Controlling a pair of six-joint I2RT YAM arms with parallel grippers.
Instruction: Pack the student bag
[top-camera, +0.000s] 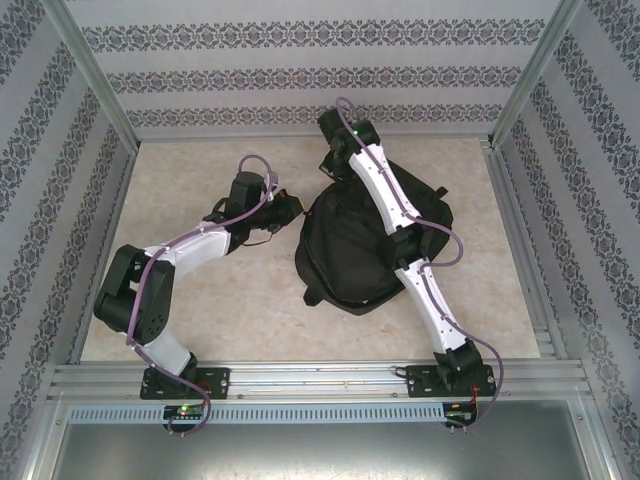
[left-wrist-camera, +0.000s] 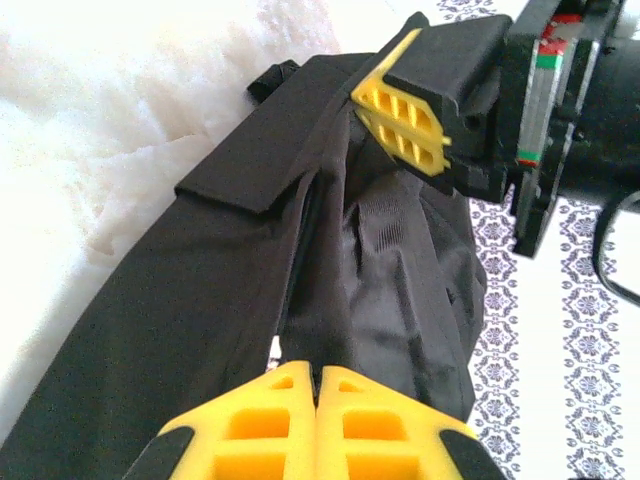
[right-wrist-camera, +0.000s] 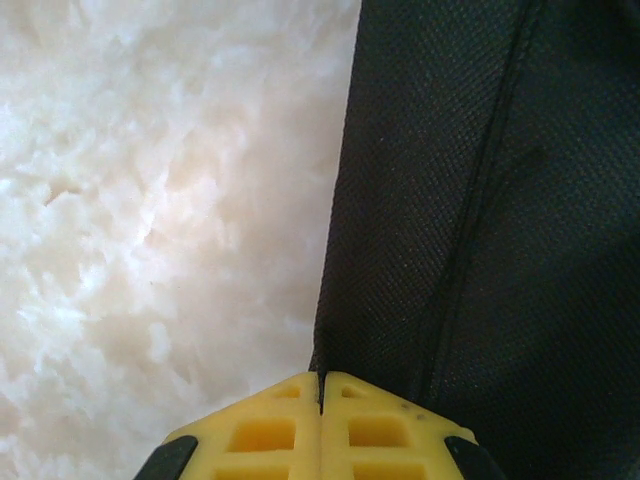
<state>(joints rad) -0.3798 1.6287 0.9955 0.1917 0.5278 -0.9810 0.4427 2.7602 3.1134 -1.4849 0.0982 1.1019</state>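
Jaws: left gripper (left-wrist-camera: 318, 385) and right gripper (right-wrist-camera: 320, 385) were both pressed together at the cloth of the bag (top-camera: 350, 250), hold unclear | Risk: thin cloth could slip out if pulled.

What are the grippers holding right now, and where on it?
Both pinch the student bag: left gripper at a seam, right gripper at its fabric edge.

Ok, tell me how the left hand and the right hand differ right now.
The left hand comes at the student bag from the bag's left side. The right hand gets there with its arm stretched across the bag to the far side. The left hand closes on a seam amid black fabric, while the right hand closes at the bag's border, with pale table beside it. Both are yellow, shut, and apparently pinching bag fabric.
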